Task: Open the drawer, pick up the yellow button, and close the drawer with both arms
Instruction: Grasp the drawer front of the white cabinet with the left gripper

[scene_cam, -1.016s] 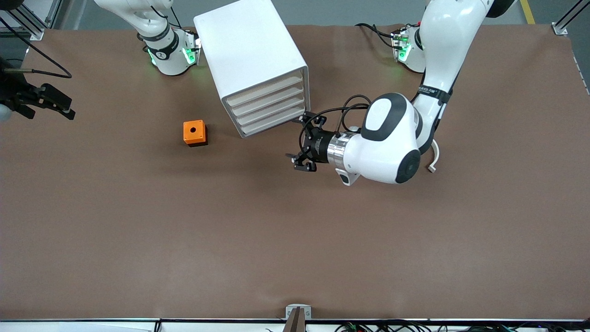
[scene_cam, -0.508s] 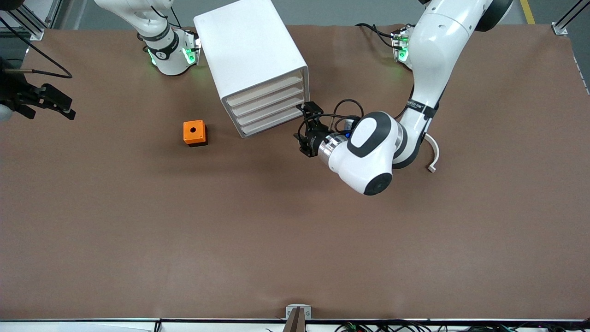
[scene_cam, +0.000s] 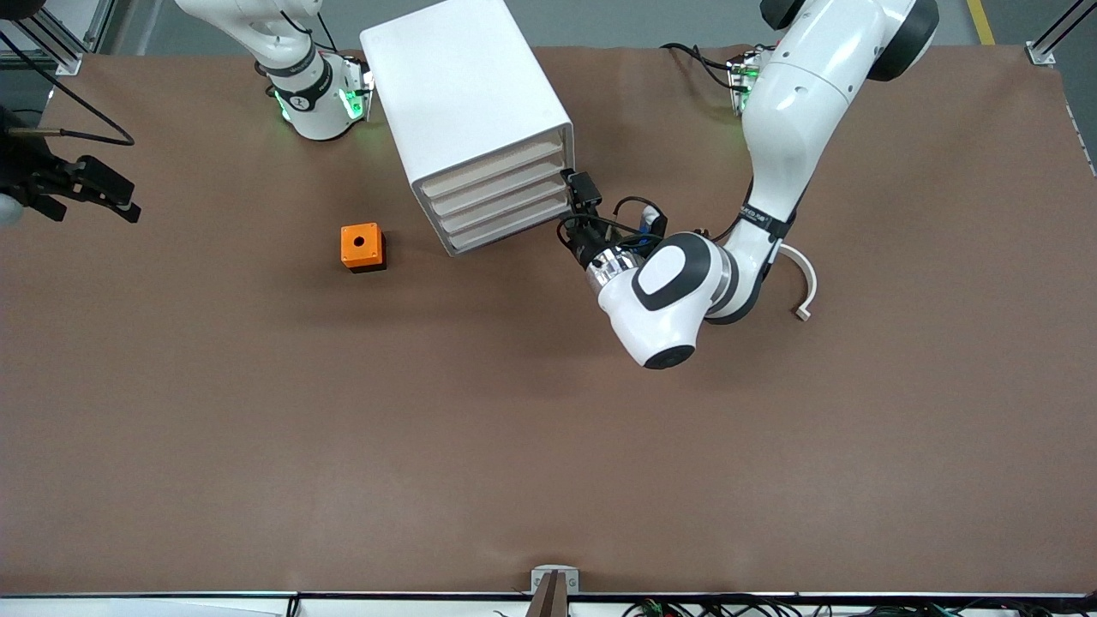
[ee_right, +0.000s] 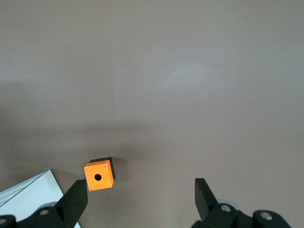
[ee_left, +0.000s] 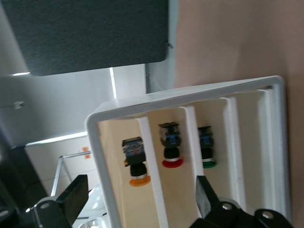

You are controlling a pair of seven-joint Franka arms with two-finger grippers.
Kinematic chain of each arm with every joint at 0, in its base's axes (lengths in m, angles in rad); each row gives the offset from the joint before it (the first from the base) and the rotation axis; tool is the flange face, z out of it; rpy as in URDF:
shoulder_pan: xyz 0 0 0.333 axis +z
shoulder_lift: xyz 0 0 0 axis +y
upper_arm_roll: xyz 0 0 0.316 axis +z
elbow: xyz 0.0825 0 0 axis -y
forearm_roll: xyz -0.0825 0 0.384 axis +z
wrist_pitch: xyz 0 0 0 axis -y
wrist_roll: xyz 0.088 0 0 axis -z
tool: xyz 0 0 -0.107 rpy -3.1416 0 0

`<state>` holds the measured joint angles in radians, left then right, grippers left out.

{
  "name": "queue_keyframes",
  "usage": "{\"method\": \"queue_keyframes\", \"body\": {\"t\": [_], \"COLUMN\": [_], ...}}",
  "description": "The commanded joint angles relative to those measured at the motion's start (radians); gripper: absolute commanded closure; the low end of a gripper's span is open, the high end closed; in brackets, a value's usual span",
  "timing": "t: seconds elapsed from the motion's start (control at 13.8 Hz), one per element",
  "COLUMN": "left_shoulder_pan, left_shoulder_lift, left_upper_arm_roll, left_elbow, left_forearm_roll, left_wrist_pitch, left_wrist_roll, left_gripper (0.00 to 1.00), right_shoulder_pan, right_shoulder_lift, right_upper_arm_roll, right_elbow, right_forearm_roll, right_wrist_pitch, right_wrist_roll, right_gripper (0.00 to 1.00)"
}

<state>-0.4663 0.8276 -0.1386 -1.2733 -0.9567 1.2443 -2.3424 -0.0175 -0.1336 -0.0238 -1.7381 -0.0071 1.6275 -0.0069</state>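
The white cabinet (scene_cam: 467,94) stands at the robots' side of the table, all four drawers pushed in. The top drawer (scene_cam: 493,167) shows in the left wrist view (ee_left: 116,137), where the orange-capped button (ee_left: 135,161) lies in it. My left gripper (scene_cam: 572,212) is open, right at the cabinet's front corner toward the left arm's end. In the left wrist view (ee_left: 137,202) one finger (ee_left: 71,199) stands outside the cabinet wall and the other finger (ee_left: 206,204) before the lower drawers. My right gripper (ee_right: 137,194) is open and empty, high over the table, waiting.
An orange box with a round hole (scene_cam: 362,247) sits on the brown table beside the cabinet, toward the right arm's end; it also shows in the right wrist view (ee_right: 99,175). A red-capped button (ee_left: 171,148) and a green-capped button (ee_left: 205,151) lie in lower drawers.
My left arm has swung its wrist round and carried the open gripper from above the table near the cabinet down to the front corner of the drawers. The right arm has not moved.
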Motion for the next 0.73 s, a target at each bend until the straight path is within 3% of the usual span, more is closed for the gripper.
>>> {"method": "queue_keyframes", "body": {"t": [0.0, 0.36, 0.65], "left_shoulder_pan": [-0.002, -0.023, -0.043], "left_shoulder_lift": [0.034, 0.054, 0.067], "left_upper_arm_roll": [-0.001, 0.005, 0.005], "left_elbow": [0.038, 0.035, 0.029], "left_forearm_roll": [-0.043, -0.051, -0.051], "left_wrist_pitch": [-0.031, -0.031, -0.029], "left_wrist_roll": [-0.046, -0.055, -0.055], "left_gripper": [0.16, 0.44, 0.5], "right_shoulder_pan": [0.004, 0.004, 0.002], "right_shoulder_lift": [-0.012, -0.012, -0.012], "right_upper_arm_roll": [0.001, 0.001, 0.001], "right_elbow": [-0.003, -0.003, -0.003], "right_forearm_roll": [0.004, 0.004, 0.004], "right_wrist_pitch": [-0.003, -0.005, -0.006], "right_wrist_roll": [0.013, 0.013, 0.012], "right_gripper": [0.0, 0.0, 0.0]}}
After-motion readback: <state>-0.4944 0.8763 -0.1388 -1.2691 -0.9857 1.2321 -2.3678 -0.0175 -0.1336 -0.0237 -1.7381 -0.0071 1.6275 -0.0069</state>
